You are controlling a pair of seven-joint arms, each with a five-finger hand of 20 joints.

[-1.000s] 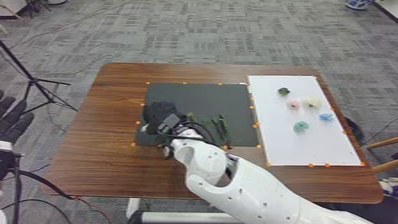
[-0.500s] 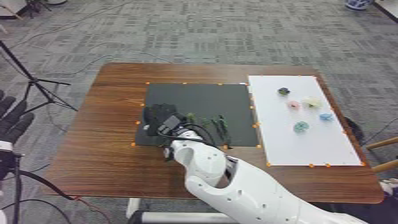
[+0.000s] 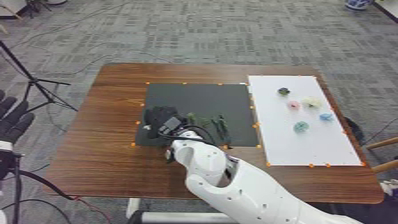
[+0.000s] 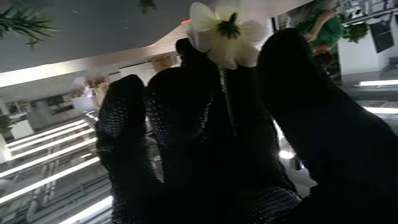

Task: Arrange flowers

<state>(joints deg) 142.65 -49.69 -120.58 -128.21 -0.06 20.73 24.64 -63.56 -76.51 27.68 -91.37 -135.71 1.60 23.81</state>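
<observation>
One flower (image 4: 233,47) sits pinched in my right robot hand (image 3: 160,117), over the dark mat (image 3: 197,95); bloom at the fingers' tips. My left robot hand (image 3: 15,122) is well apart.

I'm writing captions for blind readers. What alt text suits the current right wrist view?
Close-up of the robot's right hand in a black fabric glove, holding a white-petalled flower with a green centre. Beyond are spiky green foliage and bright white strip lights.
</observation>
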